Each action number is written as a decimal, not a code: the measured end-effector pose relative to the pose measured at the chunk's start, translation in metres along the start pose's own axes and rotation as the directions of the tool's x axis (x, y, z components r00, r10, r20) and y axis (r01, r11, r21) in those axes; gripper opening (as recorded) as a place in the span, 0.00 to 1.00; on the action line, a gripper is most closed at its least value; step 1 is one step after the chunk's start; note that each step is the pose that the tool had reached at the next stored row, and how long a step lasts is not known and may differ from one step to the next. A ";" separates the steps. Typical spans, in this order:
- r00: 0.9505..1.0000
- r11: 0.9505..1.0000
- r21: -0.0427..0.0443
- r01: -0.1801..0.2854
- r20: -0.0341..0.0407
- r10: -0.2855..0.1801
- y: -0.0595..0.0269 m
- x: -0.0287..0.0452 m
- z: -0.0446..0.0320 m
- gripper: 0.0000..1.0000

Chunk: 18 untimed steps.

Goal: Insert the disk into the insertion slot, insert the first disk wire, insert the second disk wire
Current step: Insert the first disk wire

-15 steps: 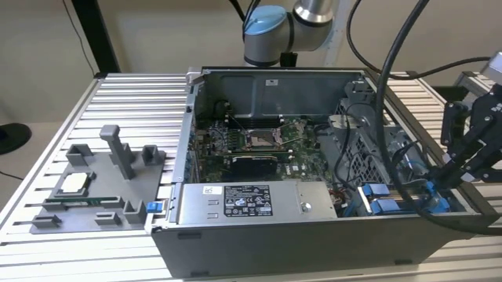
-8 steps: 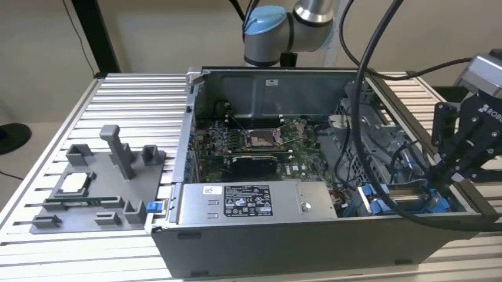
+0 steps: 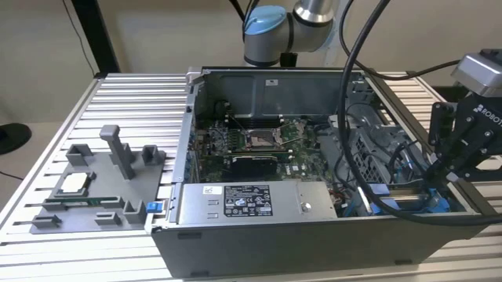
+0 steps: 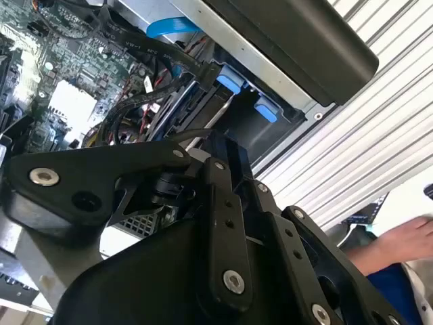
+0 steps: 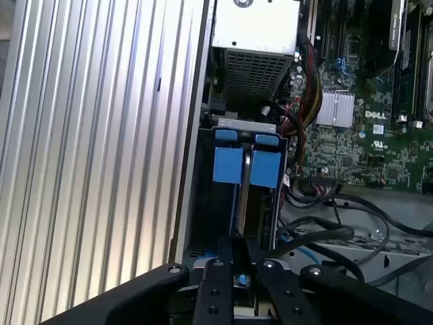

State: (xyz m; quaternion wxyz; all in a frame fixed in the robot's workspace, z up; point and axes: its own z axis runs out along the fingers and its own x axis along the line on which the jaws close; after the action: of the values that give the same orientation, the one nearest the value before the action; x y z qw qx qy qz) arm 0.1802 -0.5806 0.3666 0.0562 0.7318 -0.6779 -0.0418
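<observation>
The disk (image 5: 226, 166) stands on edge in the insertion slot (image 5: 201, 203) at the case's front corner, on the exterior view's right. Its two bright blue bracket tabs face the first wrist view, with a thin silver edge between them. My gripper (image 5: 240, 271) hangs right over the disk's near end, fingers drawn close together with a bit of blue bracket between them. In the exterior view the gripper (image 3: 452, 175) reaches down to the disk (image 3: 412, 197) beside the slot's perforated wall (image 3: 368, 153). The blue tabs (image 4: 230, 82) also show in the second wrist view.
The grey power-supply box (image 3: 251, 202) lies next to the slot, and the motherboard (image 3: 259, 141) sits behind it. Thick black cables (image 3: 353, 117) hang across the case and loose wires (image 5: 325, 230) lie beside the bay. A grey fixture (image 3: 94, 188) stands on the ribbed table. A person's hand (image 4: 399, 240) is nearby.
</observation>
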 end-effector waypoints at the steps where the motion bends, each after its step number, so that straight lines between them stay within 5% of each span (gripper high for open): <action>1: 1.000 1.000 0.003 -0.005 0.000 0.005 0.0004 -0.0002 0.0001 0.00; 6: 1.000 0.999 0.018 -0.029 0.003 0.029 0.0027 -0.0017 0.0008 0.00; 11: 0.998 0.998 0.024 -0.062 0.008 0.062 0.0038 -0.0032 0.0017 0.00; 18: 0.998 0.997 0.037 -0.067 0.003 0.067 0.0037 -0.0169 0.0038 0.00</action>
State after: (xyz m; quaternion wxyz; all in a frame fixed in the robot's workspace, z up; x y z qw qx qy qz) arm 0.1747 -0.5641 0.3632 0.0437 0.7097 -0.7026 -0.0280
